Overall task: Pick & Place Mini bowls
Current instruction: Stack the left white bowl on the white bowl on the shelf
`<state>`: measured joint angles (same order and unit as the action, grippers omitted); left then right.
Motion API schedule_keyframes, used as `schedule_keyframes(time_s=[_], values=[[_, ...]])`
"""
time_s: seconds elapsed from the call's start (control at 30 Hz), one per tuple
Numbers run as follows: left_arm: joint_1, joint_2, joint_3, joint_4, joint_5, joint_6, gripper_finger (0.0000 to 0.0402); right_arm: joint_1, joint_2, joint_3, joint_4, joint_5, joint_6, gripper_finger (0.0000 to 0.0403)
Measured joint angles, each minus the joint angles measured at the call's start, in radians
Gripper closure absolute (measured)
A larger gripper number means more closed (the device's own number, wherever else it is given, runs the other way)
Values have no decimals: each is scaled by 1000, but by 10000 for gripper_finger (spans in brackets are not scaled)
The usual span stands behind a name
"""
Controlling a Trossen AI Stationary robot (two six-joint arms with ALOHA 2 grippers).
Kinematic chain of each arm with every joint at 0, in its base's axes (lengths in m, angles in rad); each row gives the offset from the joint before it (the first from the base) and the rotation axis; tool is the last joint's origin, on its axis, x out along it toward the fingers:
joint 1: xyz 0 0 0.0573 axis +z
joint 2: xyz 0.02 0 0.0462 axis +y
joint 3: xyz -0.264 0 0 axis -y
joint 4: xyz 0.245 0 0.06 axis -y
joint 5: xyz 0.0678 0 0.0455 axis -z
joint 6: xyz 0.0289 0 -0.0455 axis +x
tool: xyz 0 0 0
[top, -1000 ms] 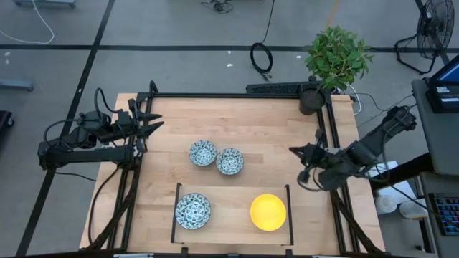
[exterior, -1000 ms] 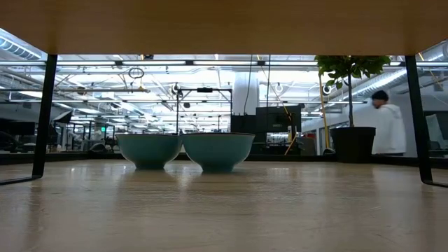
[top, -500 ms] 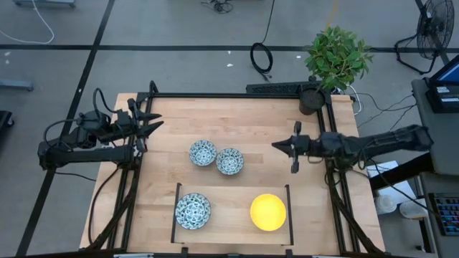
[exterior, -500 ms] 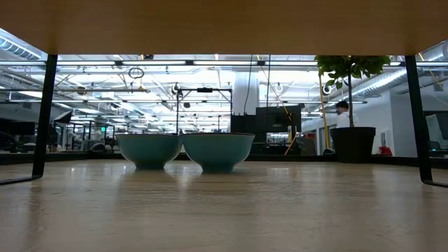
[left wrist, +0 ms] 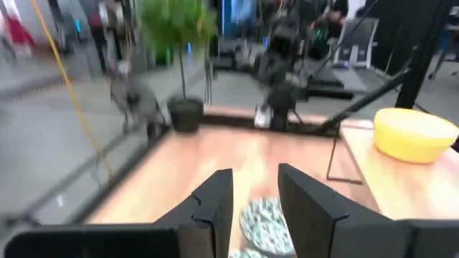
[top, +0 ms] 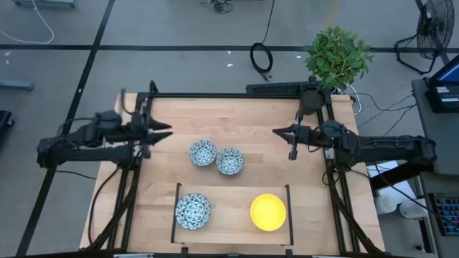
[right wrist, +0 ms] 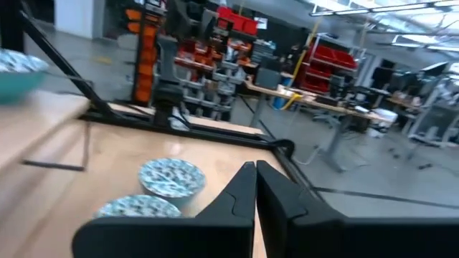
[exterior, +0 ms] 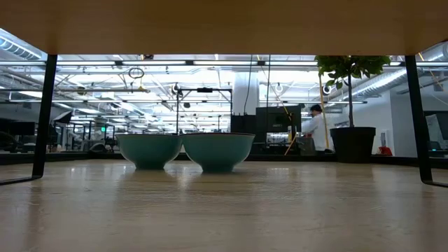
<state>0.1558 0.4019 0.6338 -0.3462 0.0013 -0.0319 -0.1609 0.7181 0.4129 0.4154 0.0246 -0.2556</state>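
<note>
From above, the left gripper [top: 163, 134] hangs over the table's [top: 251, 118] left edge, its fingers spread a little and holding nothing. Two blue-patterned mini bowls [top: 203, 153] [top: 229, 161] sit touching each other just ahead of it and slightly nearer the front edge. The right gripper [top: 278, 132] reaches in from the opposite side with its fingers pressed together, empty; the same pair lies ahead of its tip, the nearer one well apart from it. Farther toward the front, on a raised board between dark posts, stand a third blue-patterned mini bowl [top: 193, 211] and a yellow mini bowl [top: 268, 212], apart from both grippers. A potted plant [top: 334, 61] stands at the far corner behind the right arm.

At table height, the two bowls [exterior: 148, 150] [exterior: 218, 151] show teal outsides and touch; no gripper shows. A person [exterior: 318, 131] stands in the room behind.

The left wrist camera shows its fingers [left wrist: 212, 203] parted, with a patterned bowl [left wrist: 265, 222] right in front of them and the yellow bowl [left wrist: 415, 135] off to one side on the raised board.

The right wrist camera shows its fingers [right wrist: 242, 190] closed together, both patterned bowls [right wrist: 171, 176] [right wrist: 136, 207] lying beside them.
</note>
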Motion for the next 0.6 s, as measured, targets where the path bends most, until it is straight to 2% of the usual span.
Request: schedule_keyframes(time_s=[0.1, 0.17, 0.33, 0.4, 0.47, 0.6], values=[[1, 125, 6, -5, -9, -41, 284, -32, 0, 0, 0, 0, -49, 403], [0, 254, 43, -56, -44, -39, 283, -57, 5, 0, 0, 0, -69, 403], [41, 639, 278, -461, -274, -109, 280, -113, 30, 0, -2, 0, -71, 403], [85, 779, 390, -609, -319, -128, 268, -131, 44, 0, -6, -1, -71, 403], [126, 895, 478, -707, -308, -86, 248, -149, 62, 0, 0, -1, -71, 403], [158, 1061, 621, -704, -137, 105, 203, -180, 96, 0, 1, -2, -71, 403]])
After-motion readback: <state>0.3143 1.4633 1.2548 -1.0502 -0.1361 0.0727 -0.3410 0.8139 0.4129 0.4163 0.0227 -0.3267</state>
